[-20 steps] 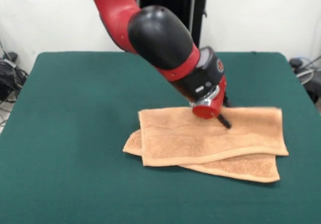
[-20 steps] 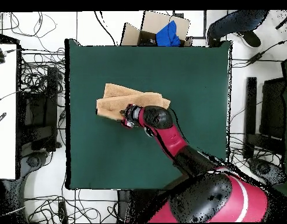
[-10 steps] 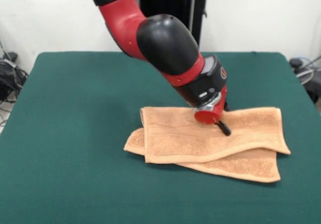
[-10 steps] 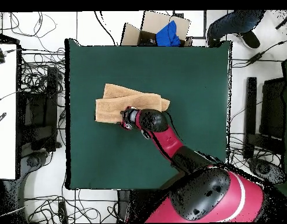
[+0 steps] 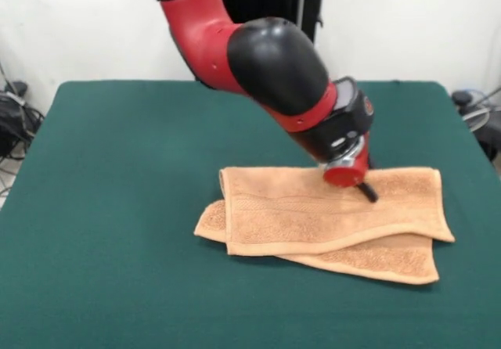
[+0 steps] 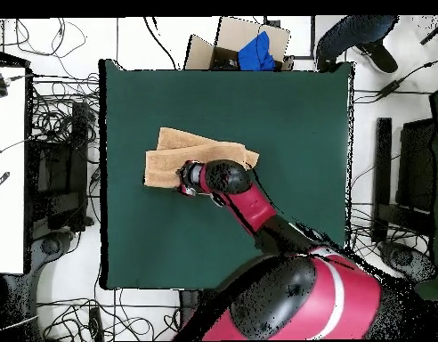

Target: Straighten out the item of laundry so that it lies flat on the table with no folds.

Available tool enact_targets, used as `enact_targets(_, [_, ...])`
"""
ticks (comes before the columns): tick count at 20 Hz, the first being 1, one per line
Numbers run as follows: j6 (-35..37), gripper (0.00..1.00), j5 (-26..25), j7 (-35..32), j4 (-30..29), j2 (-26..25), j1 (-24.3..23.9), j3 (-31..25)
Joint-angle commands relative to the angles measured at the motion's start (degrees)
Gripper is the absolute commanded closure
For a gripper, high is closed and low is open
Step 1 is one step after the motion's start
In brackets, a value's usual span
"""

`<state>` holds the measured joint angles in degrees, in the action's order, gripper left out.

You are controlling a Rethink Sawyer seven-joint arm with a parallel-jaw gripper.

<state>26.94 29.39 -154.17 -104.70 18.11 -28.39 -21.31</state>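
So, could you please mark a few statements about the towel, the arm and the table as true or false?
1. The towel lies fully flat, in a single layer. False: it is folded over, and a lower layer shows along its near edge.
2. The gripper is down at the towel's upper layer. True.
3. The towel hangs over the edge of the table. False: all of it rests on the green top.
4. The arm is red and black. True.
5. A second towel lies on the table. False: there is only one.
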Motion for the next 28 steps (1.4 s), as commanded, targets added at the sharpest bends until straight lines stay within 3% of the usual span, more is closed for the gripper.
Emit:
enact_targets(1, [18.4,0.0,-1.9,-12.5,10.4,4.6,6.5,7.5])
enact_targets(7, [40.8,0.0,-4.7,-21.8,19.0,10.4,8.2,10.6])
enact_targets(13, [49.6,0.0,-5.2,-26.5,27.6,10.0,10.5,13.3])
enact_targets(16, [51.5,0.0,-8.0,-27.3,34.1,7.5,12.3,16.1])
enact_targets(21, [45.9,0.0,-14.9,-22.0,45.5,-1.4,14.0,20.8])
enact_targets(28, [47.5,0.0,-19.2,-14.9,59.1,-10.3,13.4,20.5])
